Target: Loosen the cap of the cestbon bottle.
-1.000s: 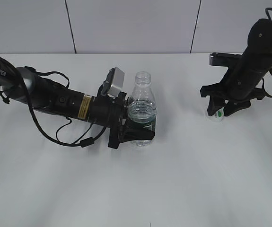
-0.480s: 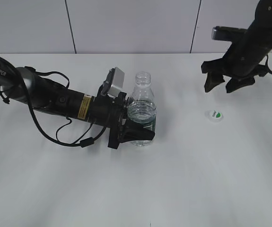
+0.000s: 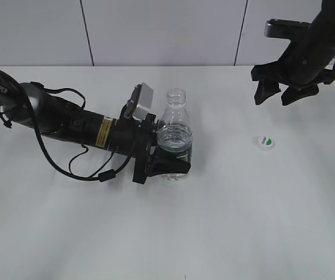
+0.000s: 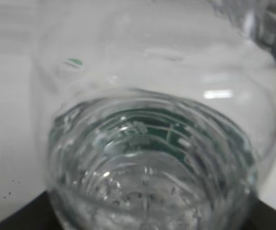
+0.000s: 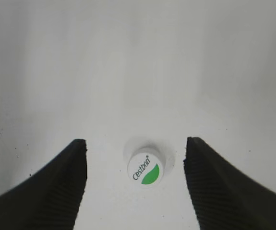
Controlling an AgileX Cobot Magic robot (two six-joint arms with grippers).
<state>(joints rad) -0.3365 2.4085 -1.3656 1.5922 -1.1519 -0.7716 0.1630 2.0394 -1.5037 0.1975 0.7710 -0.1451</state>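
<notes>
Cap off, lying on the white worktop [image 3: 225, 221]; bottle upright in my left grip.

My left jaws [image 3: 170, 158] clasp the small clear ribbed plastic bottle with the dark green label [image 3: 174, 135], its mouth uncovered. My right jaws [image 3: 279, 93] hang parted and empty above the small round white screw cap with a green leaf mark [image 5: 145, 169].
</notes>
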